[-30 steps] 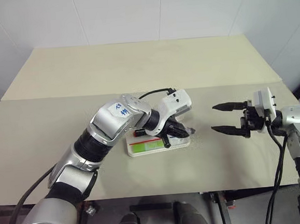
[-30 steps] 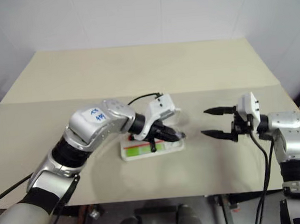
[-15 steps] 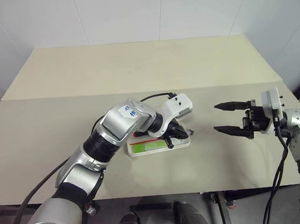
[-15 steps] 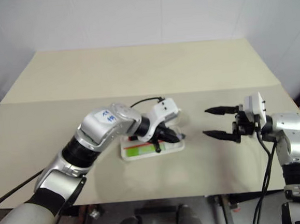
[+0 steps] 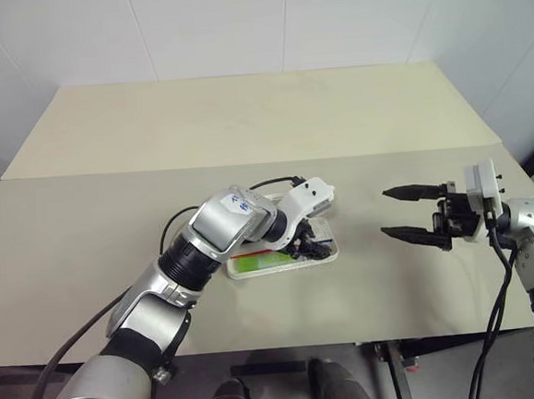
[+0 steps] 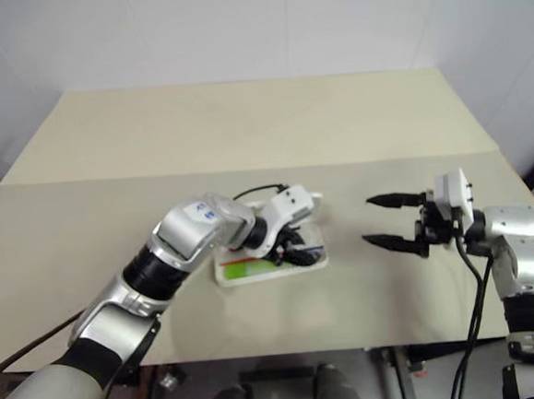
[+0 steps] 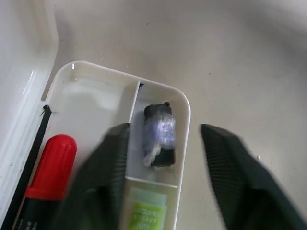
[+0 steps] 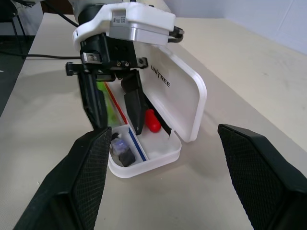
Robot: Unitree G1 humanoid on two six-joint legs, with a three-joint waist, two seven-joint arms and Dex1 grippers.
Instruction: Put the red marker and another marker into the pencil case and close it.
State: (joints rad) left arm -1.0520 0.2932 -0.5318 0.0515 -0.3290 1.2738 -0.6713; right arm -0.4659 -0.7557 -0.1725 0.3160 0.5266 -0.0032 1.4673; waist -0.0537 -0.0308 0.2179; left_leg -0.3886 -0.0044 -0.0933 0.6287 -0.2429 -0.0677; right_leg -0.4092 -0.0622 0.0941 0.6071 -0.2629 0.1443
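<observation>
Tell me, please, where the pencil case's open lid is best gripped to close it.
Probably at the lid's free long edge, approached from the side away from the hinge: it stands tilted up over the pencil case, where both markers lie, and that rim is thin and unobstructed.

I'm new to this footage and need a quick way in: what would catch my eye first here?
Mid-table, the left gripper reaches into the open white pencil case, its fingers apart over a small dark stub, with the red marker and the lime-green marker lying inside. The stub sits in the case's end compartment, and the lid stands tilted up. Off to the right, the right gripper hangs open above the tan table, apart from the case.
</observation>
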